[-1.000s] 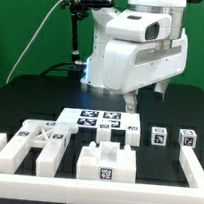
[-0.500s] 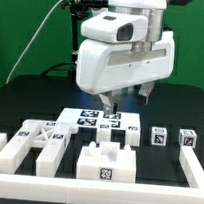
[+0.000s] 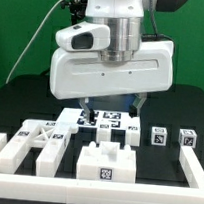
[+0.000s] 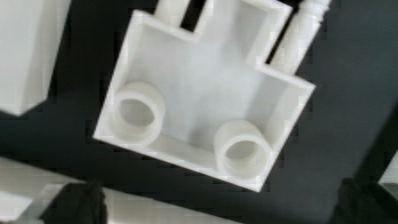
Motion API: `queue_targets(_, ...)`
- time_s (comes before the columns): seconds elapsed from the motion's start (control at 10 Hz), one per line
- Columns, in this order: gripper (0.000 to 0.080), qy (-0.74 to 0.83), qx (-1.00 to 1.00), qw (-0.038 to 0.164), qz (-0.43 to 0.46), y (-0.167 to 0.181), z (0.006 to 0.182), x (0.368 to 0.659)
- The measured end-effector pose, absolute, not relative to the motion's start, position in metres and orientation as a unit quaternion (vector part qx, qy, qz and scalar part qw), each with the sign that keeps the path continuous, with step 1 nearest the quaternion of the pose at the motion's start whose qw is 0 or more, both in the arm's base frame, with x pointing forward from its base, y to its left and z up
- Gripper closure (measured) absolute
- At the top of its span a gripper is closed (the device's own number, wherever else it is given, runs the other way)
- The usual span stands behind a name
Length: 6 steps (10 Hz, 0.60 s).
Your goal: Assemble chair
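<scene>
The chair's white parts lie loose along the table's front. In the exterior view, a slotted plate with tags lies at the left, a blocky piece at the front middle, and two small tagged cubes at the right. My gripper hangs open and empty above the marker board, behind the blocky piece. In the wrist view, a flat white plate with two round sockets and several prongs lies below the open gripper. Its dark fingertips stand apart from the plate.
Low white border rails run at the exterior view's left and right. Two small white parts sit in front of the marker board. The big arm body hides the table's back.
The arm has swung toward the exterior view's left and come lower. The gripper moved from the right of the marker board to above it, still open.
</scene>
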State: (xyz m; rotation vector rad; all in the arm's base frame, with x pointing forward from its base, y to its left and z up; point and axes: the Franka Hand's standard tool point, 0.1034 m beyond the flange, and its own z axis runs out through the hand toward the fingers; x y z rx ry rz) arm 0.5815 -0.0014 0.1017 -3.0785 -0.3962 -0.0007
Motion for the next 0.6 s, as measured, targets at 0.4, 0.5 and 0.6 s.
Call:
queue_targets(0.4,0.0150,-0.060,-0.998,0.012,-0.001,-0.023,0.060,0.583)
queue_targets(0.5,0.0150,-0.057,-0.998,0.011,-0.002,-0.026,0.052,0.583)
queue_targets(0.6,0.0150,-0.057,-0.998,0.011,-0.005,-0.026,0.044,0.582)
